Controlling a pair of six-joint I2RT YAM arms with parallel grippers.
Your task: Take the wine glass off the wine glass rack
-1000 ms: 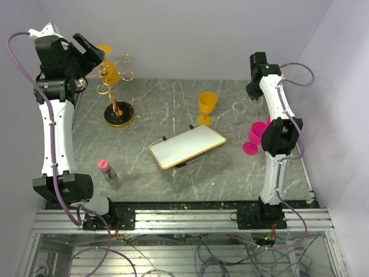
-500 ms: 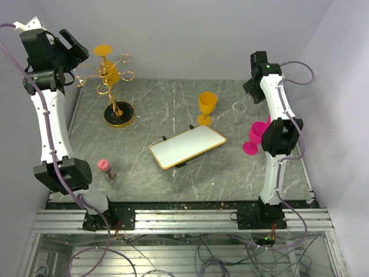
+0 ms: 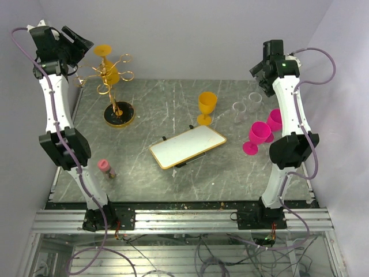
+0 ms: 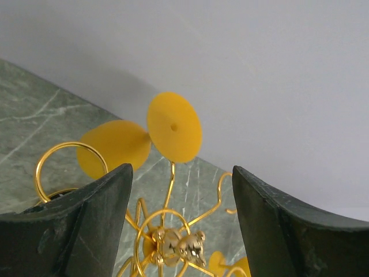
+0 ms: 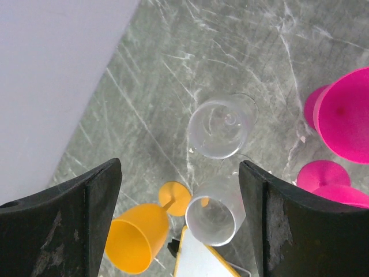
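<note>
Jaws on your left gripper [image 4: 180, 172] stand wide apart and grip nothing. In the overhead view the gripper sits high at the far-left corner, just left of the wine glass rack [image 3: 113, 86] and apart from it. The wine glass [image 3: 109, 74], an orange one, hangs upside down on the rack beside the central pole, round foot uppermost and bowl below. Through your left wrist camera the foot shows in the gap between the two fingers, beyond them. The bowl is to its lower left and the rack's gold loops lie beneath, and neither finger touches the glass. The rack's dark base stands on the grey marbled table [image 3: 161, 109] toward the far left.

Your right gripper [image 5: 179, 166] is likewise spread wide and empty, raised over the far-right side of the table. Under it you see two clear glasses [image 5: 222, 126] side by side, with two pink glasses [image 5: 351, 112] to their right. A second orange glass [image 3: 207, 105] stands upright near mid-table, with a white board [image 3: 187, 146] in front of it. A small pink-capped bottle [image 3: 105, 168] stands toward the near left.
</note>
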